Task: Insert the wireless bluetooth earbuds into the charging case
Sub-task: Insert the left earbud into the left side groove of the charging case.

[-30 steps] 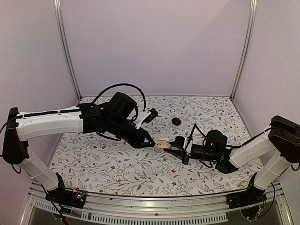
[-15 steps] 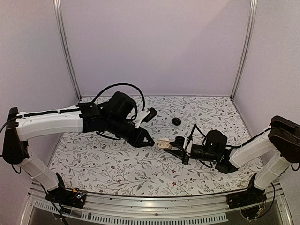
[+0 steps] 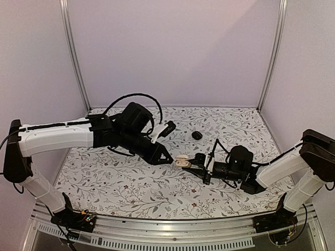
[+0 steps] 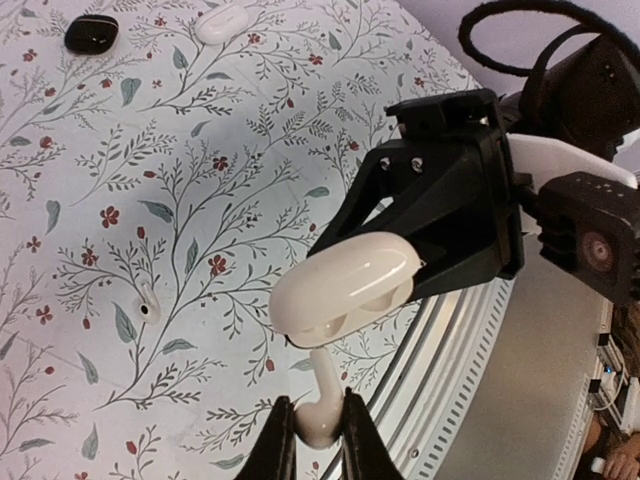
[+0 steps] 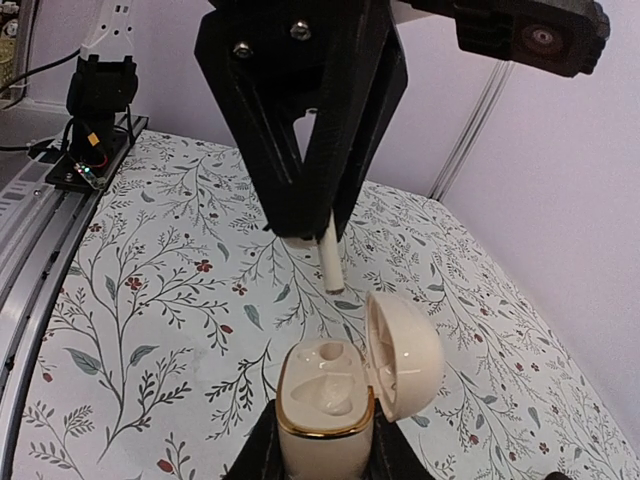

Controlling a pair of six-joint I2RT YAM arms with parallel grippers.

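Count three cases: one open white case (image 5: 325, 415) clamped in the right jaws, and one black case (image 4: 92, 33) and one closed white case (image 4: 225, 22) on the bench (image 4: 120, 180). Count one white earbud (image 4: 322, 418), pinched in the narrow left jaws just above the open white case. A small pale item (image 4: 148, 308) on the bench is hard to make out.

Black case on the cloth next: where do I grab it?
Probably best to pinch the black charging case across its narrower width, at mid-length, coming straight down from above: it lies flat and closed, a rounded pebble shape, with open cloth on every side.
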